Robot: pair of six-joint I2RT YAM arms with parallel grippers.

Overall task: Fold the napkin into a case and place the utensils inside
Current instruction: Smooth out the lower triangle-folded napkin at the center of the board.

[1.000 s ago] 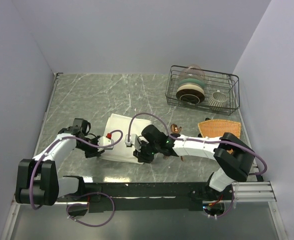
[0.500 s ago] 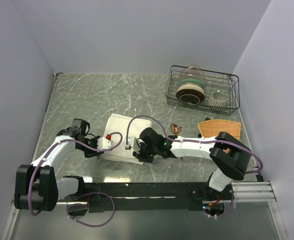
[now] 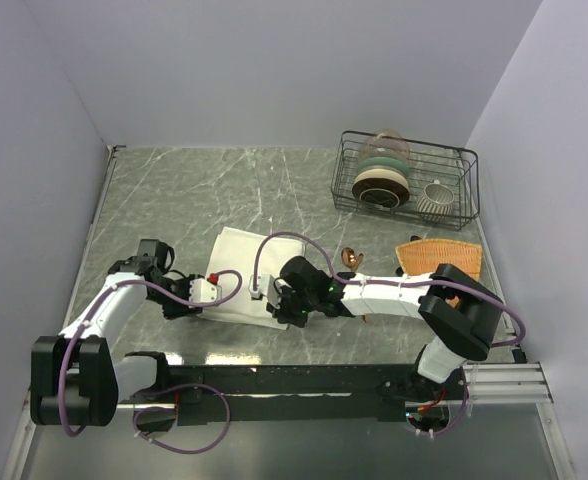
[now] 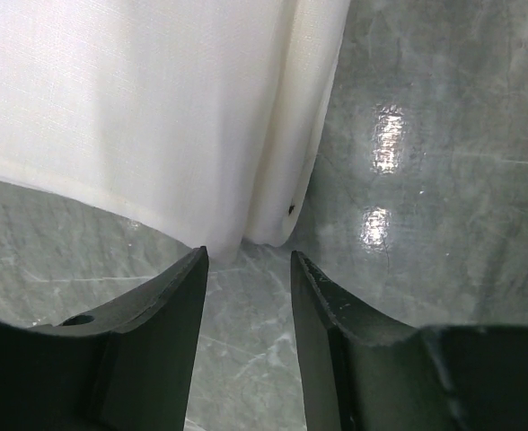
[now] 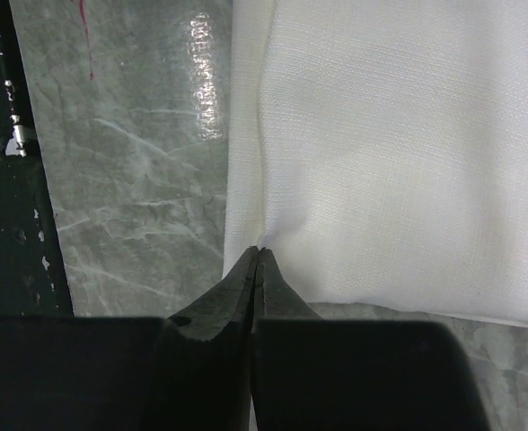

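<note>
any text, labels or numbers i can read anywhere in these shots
None can be read.
No print or label shows on the napkin, the wire rack or the orange mat.
The thin red mark on the table is a scribble, not a legible character.

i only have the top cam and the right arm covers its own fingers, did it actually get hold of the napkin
Observer: Yes, by the right wrist view. The right gripper is shut with its tips pinching the napkin at its near edge, and the cloth puckers there.
Operator: and the left, gripping too
Observer: No. In the left wrist view the left gripper is open. Its jaws stand apart, and a folded corner of the cloth lies just ahead of the gap, not clamped.
</note>
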